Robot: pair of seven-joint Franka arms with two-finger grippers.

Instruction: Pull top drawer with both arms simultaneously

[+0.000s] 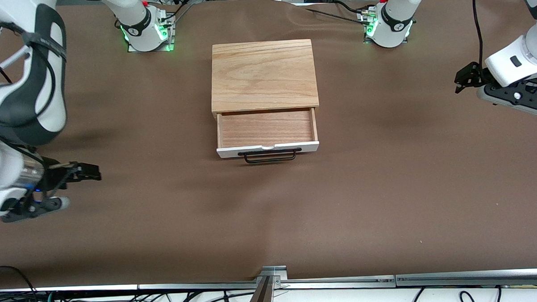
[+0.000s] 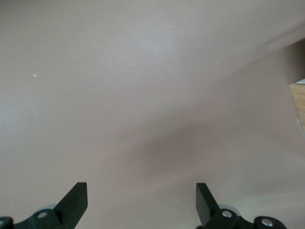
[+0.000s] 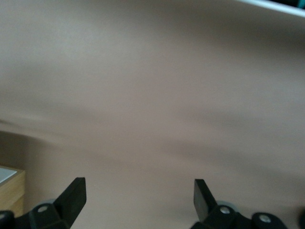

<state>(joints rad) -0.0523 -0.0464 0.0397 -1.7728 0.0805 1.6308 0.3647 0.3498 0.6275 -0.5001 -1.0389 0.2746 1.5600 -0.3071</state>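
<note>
While pulled out, top drawer [image 1: 267, 128] shows reddish-brown wood grain.

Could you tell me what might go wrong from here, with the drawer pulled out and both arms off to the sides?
1. The top drawer stands well out of the cabinet; a further pull might bring it right out.
2. The handle juts toward the front camera, so an arm sweeping past could snag it.
3. The left gripper and the right gripper hang open over bare cloth toward the table's ends; returning together, they may crowd the one handle.
</note>
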